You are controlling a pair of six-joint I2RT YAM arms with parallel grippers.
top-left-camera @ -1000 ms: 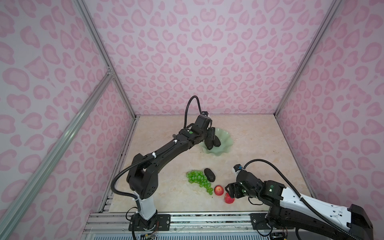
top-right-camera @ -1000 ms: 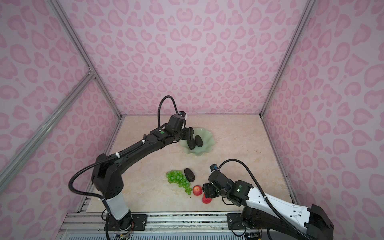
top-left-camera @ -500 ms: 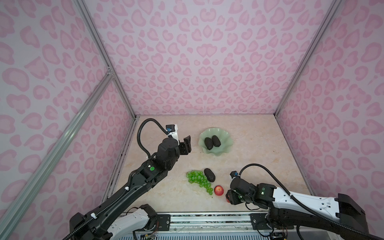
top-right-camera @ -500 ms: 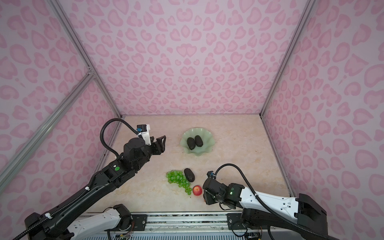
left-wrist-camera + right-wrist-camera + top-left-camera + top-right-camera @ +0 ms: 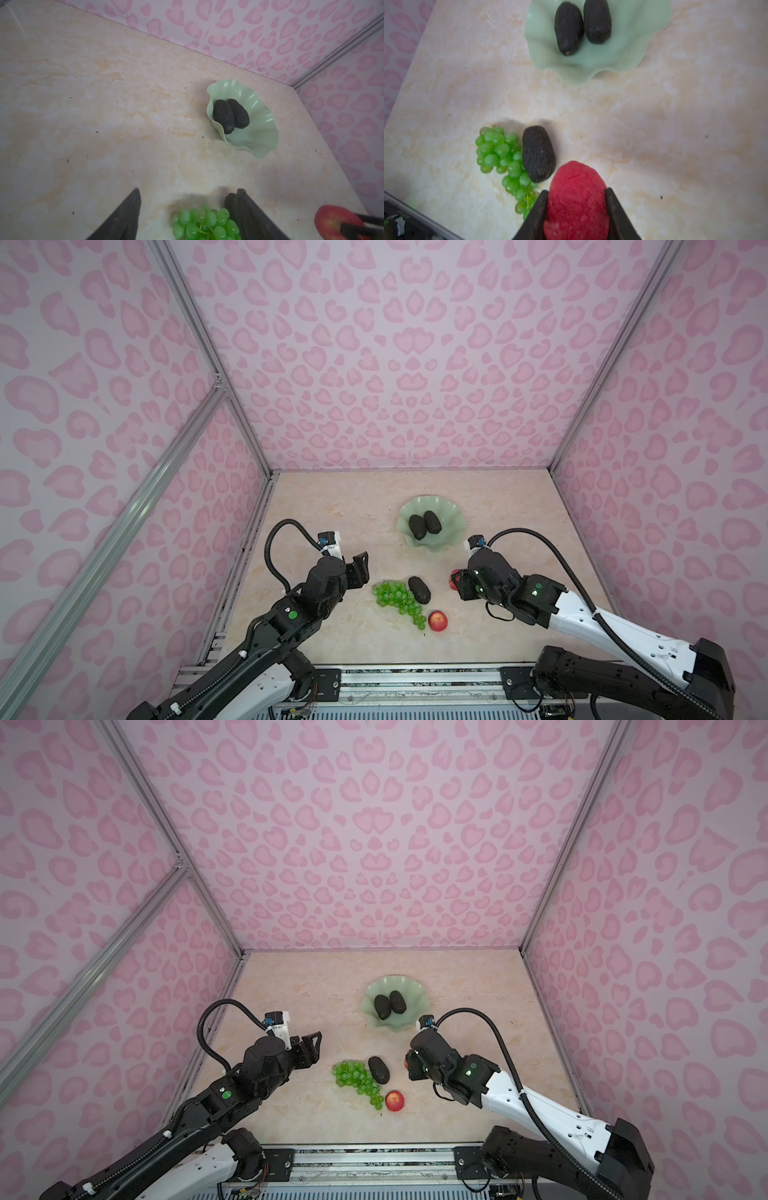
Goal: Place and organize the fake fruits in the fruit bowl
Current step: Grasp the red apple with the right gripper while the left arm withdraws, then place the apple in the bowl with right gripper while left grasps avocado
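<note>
The pale green fruit bowl (image 5: 451, 533) stands at the back middle with two dark avocados (image 5: 417, 526) lying side by side in it. A third avocado (image 5: 419, 590) lies on the table against the green grapes (image 5: 394, 598). One red fruit (image 5: 437, 620) rests near the front. My right gripper (image 5: 576, 192) is shut on the other red fruit (image 5: 577, 199), held above the table to the right of the loose avocado and short of the bowl. My left gripper (image 5: 188, 190) hangs open just left of the grapes (image 5: 204, 224), holding nothing.
Pink patterned walls close in the marble table (image 5: 332, 506) on three sides. A metal rail (image 5: 415, 680) runs along the front edge. The two arms flank the loose fruits.
My left arm drew back from the bowl to beside the grapes, leaving a second avocado in the bowl. My right gripper shut on a red fruit at the front and carried it toward the bowl.
</note>
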